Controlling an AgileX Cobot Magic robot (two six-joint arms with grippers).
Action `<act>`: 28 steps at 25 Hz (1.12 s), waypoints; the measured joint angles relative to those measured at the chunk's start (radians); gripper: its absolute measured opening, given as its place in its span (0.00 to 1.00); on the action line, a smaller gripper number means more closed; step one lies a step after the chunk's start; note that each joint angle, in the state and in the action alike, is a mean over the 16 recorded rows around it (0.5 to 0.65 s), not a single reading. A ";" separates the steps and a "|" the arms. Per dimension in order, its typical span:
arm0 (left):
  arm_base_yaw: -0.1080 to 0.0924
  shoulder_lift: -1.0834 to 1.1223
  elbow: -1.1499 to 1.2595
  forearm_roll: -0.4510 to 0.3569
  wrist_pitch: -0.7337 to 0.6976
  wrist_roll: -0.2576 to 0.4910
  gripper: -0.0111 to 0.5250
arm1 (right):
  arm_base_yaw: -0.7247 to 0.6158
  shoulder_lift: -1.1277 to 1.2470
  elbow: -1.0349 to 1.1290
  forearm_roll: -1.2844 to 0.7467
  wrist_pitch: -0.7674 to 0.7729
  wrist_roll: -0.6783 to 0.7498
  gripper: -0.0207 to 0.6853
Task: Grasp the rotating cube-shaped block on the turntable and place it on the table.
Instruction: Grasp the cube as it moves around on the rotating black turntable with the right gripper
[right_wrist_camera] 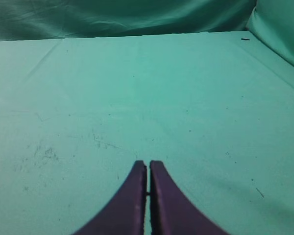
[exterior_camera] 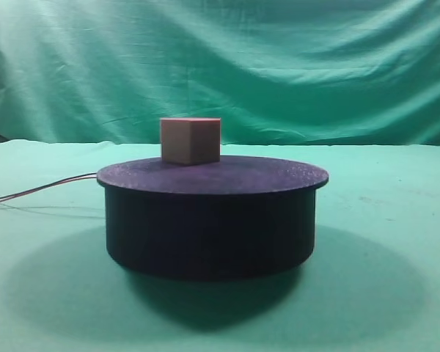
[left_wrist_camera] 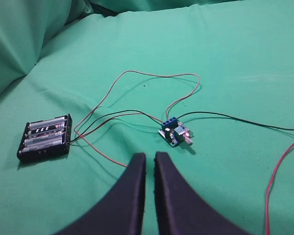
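Right gripper [right_wrist_camera: 148, 169] and left gripper [left_wrist_camera: 150, 159] are sitting pressed together, empty, over the desk [right_wrist_camera: 147, 88]. We are seeing the cube-shaped block [exterior_camera: 190, 140] upper-centre, riding the turntable [exterior_camera: 213, 220]; mistiming its spin risks knocking it off.

I've got the pinkish cube-shaped block [exterior_camera: 191, 140] sitting upright on the black turntable [exterior_camera: 213, 220], left of center toward its far edge. The turntable rests flat on the green table [exterior_camera: 396, 249].
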 joint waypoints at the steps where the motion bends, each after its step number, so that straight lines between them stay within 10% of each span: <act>1: 0.000 0.000 0.000 0.000 0.000 0.000 0.02 | 0.000 0.000 0.000 0.000 -0.016 0.000 0.03; 14: 0.000 0.000 0.000 0.000 0.000 0.000 0.02 | 0.000 0.004 -0.053 0.013 -0.410 0.038 0.03; 28: 0.000 0.000 0.000 0.000 0.000 0.000 0.02 | 0.000 0.136 -0.403 0.037 0.233 0.019 0.03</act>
